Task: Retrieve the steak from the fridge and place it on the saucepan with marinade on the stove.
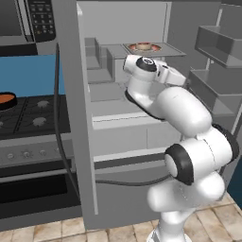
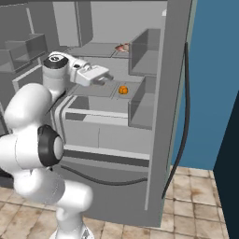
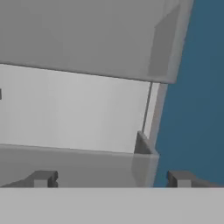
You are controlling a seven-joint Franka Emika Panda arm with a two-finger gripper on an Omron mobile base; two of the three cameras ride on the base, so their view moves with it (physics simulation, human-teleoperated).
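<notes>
1. Gripper (image 2: pixel 108 78) in front of the open fridge (image 2: pixel 158 130), jaws spread wide, holding nothing; it sits below the steak's shelf.
2. Steak (image 1: pixel 143 46) lies on the upper shelf (image 1: pixel 113 49).
3. Risk: reaching up from here could knock the shelf edge or nudge the orange ball (image 2: pixel 123 89).
4. Saucepan (image 1: pixel 6 100) on the stove (image 1: pixel 33 118) holds marinade (image 1: pixel 5 98).

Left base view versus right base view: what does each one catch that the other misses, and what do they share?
Left base view alone: the stove with the saucepan of orange marinade, and a microwave above.
Right base view alone: a small orange ball on a lower fridge shelf, with the open gripper in front of the fridge.
Both: the open fridge with the steak on an upper shelf, and the white arm in front.
</notes>
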